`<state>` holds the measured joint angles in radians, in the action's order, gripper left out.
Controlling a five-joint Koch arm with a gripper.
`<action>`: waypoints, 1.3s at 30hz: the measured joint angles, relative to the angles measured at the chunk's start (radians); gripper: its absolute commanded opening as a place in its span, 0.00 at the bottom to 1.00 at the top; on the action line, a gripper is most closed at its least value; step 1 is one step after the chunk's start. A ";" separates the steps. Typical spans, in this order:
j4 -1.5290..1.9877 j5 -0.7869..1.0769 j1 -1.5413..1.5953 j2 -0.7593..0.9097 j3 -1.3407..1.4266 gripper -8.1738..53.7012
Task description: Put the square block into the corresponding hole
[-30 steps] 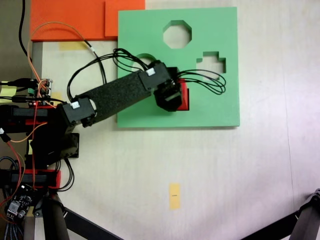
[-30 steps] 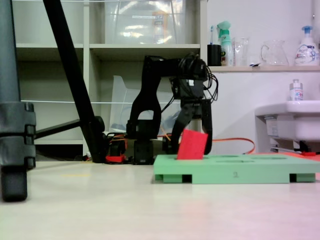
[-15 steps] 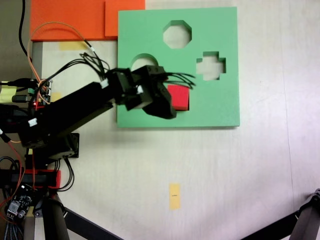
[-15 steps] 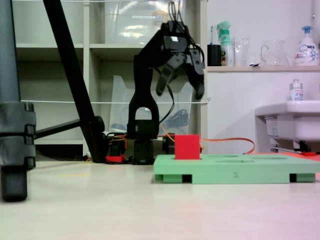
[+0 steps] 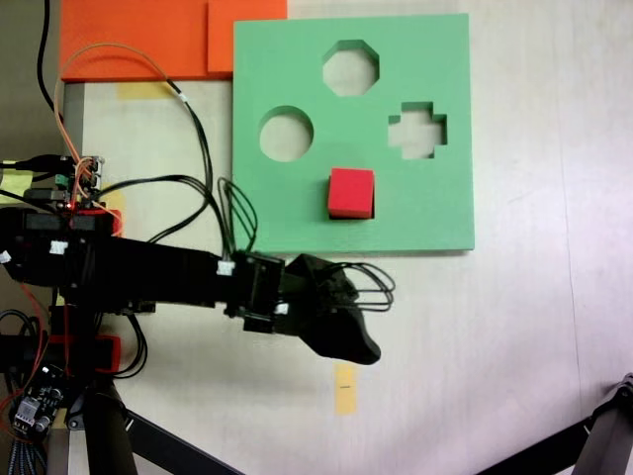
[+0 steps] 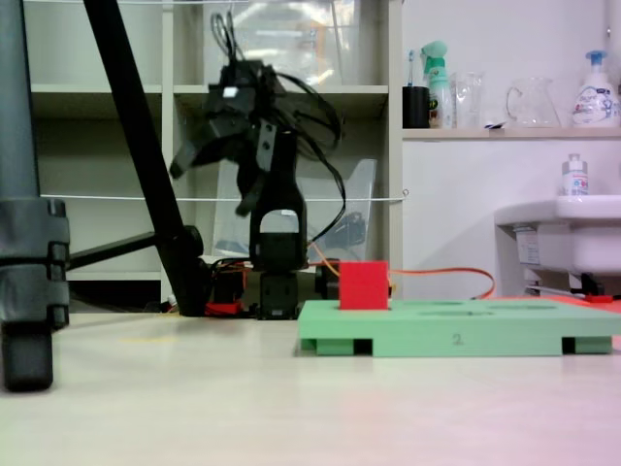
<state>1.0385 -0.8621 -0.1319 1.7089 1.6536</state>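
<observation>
Shelving and a sink edge stand behind my pale worktop (image 5: 495, 336), where the green foam board (image 5: 435, 208) lies with the red square block (image 5: 351, 193) seated in its square hole, top standing proud of the board (image 6: 505, 328) in the low fixed view. My hand (image 6: 215, 178) hangs raised off the board's side, jaws spread wide and holding nothing.

I see the square block (image 5: 351, 192) sitting in the corresponding hole (image 5: 373, 210) of the board (image 5: 435, 59); my gripper (image 5: 358, 348) hangs off the board, below it in the top-down view.
</observation>
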 measured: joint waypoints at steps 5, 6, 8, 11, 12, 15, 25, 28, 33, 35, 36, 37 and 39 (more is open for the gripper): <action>-0.899 0.192 -0.018 0.259 0.649 0.67; -0.997 0.227 -0.008 0.279 0.709 0.67; -1.150 0.337 0.009 0.334 0.864 0.68; -1.186 0.472 0.012 0.402 1.006 0.68; -1.187 0.512 0.011 0.425 1.052 0.68; -1.189 0.611 0.032 0.506 1.239 0.68; -1.146 0.680 0.063 0.535 1.407 0.68; -1.083 0.683 0.052 0.537 1.407 0.68; -1.083 0.683 0.049 0.537 1.408 0.68; -1.083 0.683 0.052 0.537 1.408 0.68; -1.083 0.683 0.055 0.537 1.408 0.68; -1.083 0.683 0.057 0.537 1.410 0.68; -1.083 0.683 0.054 0.537 1.411 0.68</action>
<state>-0.0445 -0.1795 -0.0782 2.2457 3.0649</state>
